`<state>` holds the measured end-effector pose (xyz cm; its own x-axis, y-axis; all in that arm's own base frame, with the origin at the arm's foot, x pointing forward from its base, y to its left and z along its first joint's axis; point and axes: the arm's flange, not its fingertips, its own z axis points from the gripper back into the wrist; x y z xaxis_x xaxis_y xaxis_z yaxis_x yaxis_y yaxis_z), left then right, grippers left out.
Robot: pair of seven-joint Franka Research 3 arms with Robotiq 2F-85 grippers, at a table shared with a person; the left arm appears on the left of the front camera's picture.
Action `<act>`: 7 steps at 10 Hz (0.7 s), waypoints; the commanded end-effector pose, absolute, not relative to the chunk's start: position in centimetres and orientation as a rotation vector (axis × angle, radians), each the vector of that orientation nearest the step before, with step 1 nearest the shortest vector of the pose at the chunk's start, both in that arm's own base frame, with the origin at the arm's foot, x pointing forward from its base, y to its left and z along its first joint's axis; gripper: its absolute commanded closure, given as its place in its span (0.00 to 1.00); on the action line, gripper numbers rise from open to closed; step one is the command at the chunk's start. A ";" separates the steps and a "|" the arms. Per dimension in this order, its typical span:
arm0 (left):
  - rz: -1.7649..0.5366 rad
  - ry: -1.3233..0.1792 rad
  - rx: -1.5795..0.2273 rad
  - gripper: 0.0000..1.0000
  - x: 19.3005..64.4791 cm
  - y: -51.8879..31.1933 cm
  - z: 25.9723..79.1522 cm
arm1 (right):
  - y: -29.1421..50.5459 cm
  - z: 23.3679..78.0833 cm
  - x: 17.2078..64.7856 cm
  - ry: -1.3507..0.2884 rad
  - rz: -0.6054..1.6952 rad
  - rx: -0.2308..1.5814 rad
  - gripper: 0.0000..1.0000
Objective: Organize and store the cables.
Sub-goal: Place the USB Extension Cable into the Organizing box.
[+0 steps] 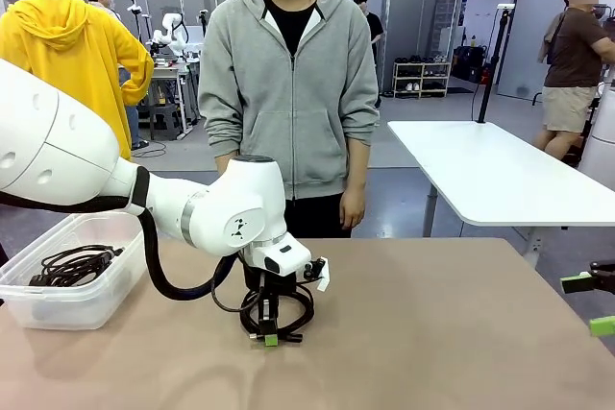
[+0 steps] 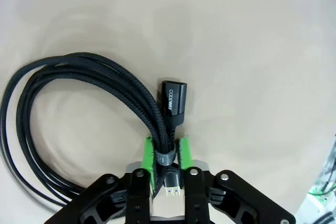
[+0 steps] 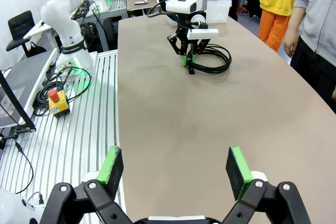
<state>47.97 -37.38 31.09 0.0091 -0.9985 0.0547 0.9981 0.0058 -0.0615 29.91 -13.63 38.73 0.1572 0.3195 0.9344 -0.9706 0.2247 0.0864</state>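
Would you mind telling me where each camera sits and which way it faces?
Front view: between the arms, facing the person across the table; the left arm shows, its left gripper down on a coiled cable, a bin at left.
Left wrist view: on the left wrist, looking down at the tabletop; jaws closed on the cable's strapped bundle.
Right wrist view: on the right wrist, low at the table's edge; right gripper open.
Shared: front and right wrist views both show the left arm on the cable.

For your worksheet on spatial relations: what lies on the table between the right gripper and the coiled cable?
Nothing: right wrist view shows bare tabletop between right gripper and cable.
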 end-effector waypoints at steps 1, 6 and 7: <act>-1.561 0.010 -0.079 1.00 48.1 -37.0 31.7 | -13.7 38.7 29.8 -0.971 1.119 0.873 0.00; -1.563 0.010 -0.079 1.00 48.4 -37.0 33.9 | -13.7 38.7 29.8 -0.971 1.119 0.873 0.00; -1.578 0.009 -0.083 0.96 48.2 -36.8 36.3 | -13.7 38.7 29.8 -0.971 1.119 0.873 0.00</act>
<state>48.44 -37.34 33.56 0.0109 -0.9984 0.0554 0.9989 0.0084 -0.0460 29.91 -13.62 38.73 0.1572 0.3197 0.9344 -0.9706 0.2244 0.0865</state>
